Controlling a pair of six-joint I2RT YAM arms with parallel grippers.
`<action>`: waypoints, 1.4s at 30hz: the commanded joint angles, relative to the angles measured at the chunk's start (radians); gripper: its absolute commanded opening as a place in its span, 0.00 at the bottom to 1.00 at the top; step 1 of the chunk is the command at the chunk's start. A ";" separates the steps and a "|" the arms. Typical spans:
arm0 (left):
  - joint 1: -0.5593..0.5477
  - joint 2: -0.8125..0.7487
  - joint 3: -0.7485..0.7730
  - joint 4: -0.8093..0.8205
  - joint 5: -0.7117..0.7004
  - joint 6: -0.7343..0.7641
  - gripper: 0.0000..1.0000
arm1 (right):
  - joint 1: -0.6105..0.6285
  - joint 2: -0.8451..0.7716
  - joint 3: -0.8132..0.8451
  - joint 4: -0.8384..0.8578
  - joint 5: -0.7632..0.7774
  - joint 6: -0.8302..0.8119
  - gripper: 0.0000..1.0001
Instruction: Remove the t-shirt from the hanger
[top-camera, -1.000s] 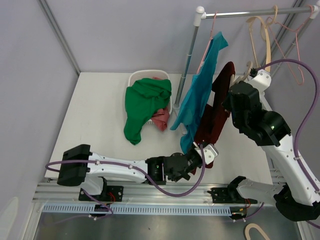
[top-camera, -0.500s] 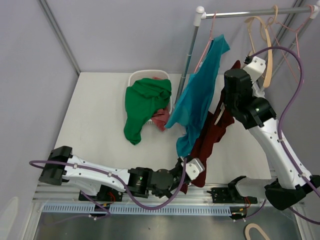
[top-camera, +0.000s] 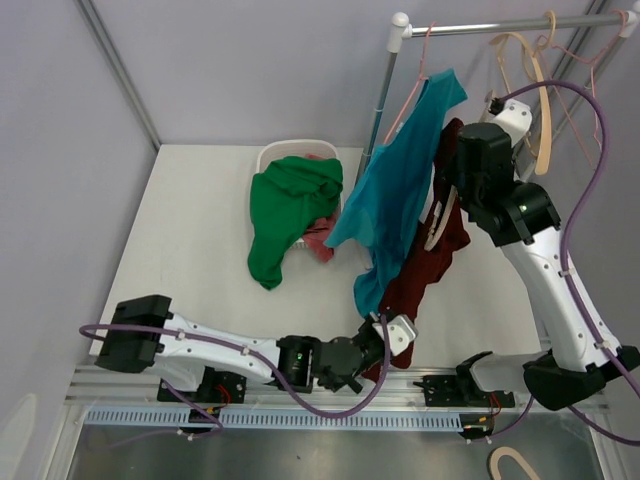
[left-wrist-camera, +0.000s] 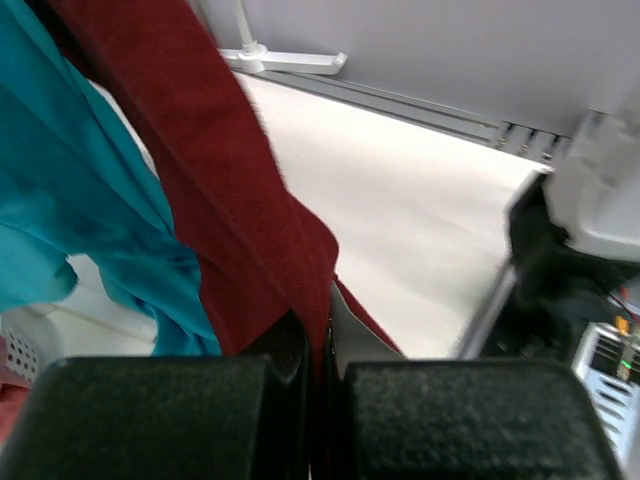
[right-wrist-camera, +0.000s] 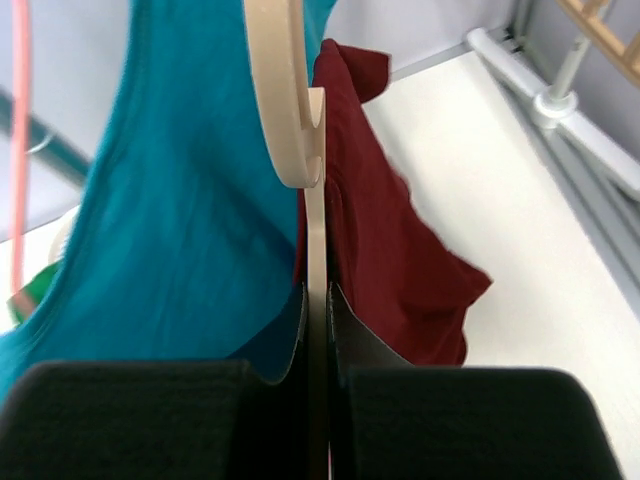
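Observation:
A dark red t-shirt (top-camera: 425, 265) hangs on a pale wooden hanger (top-camera: 437, 222) in mid-air at the right. My right gripper (top-camera: 450, 205) is shut on the hanger's flat neck (right-wrist-camera: 316, 250), just below its hook (right-wrist-camera: 285, 110); the red shirt (right-wrist-camera: 395, 260) drapes below it. My left gripper (top-camera: 385, 345) is well above the table near its front edge, shut on the red shirt's bottom hem (left-wrist-camera: 250, 200), with cloth pinched between the jaws. The shirt stretches between the two grippers.
A teal shirt (top-camera: 390, 200) hangs on a pink hanger (top-camera: 415, 75) from the metal rail (top-camera: 500, 25), touching the red shirt; it also shows in both wrist views (left-wrist-camera: 80, 200) (right-wrist-camera: 190, 220). A white basket (top-camera: 300, 152) holds a green garment (top-camera: 285, 215). Spare hangers (top-camera: 535, 90) hang on the rail.
My right gripper has moved the hanger back toward the rail. My left gripper has pulled the hem down toward the front edge, stretching the red shirt.

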 joint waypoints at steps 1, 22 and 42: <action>0.084 0.037 0.060 0.087 0.086 0.037 0.01 | 0.029 -0.099 0.045 0.003 -0.055 0.076 0.00; 0.479 0.384 0.641 -0.057 0.330 0.072 0.01 | 0.275 -0.301 0.134 -0.368 -0.212 0.294 0.00; 0.507 0.230 0.525 -0.097 0.350 0.031 0.01 | 0.272 -0.243 0.415 -0.635 -0.112 0.133 0.00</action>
